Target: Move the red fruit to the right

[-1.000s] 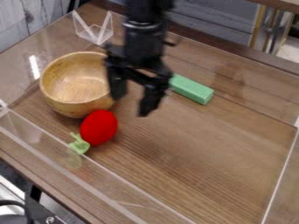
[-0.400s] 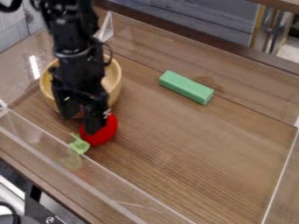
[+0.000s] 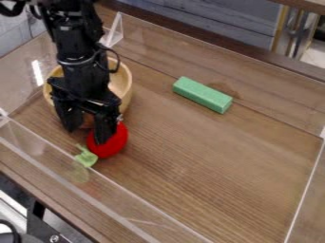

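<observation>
Wood table point(image 3: 216, 180) inside clear walls. Fruit point(image 3: 108, 140) sits at 5 o'clock of the bowl point(image 3: 124, 84), block point(image 3: 203, 94) far at 3. Gripper point(image 3: 91, 127) spread, one finger over fruit's top, the other left of it: pre-grasp. Next: sink, pinch, carry right. A second ago it hung at bowl's right; now lower-left.
</observation>
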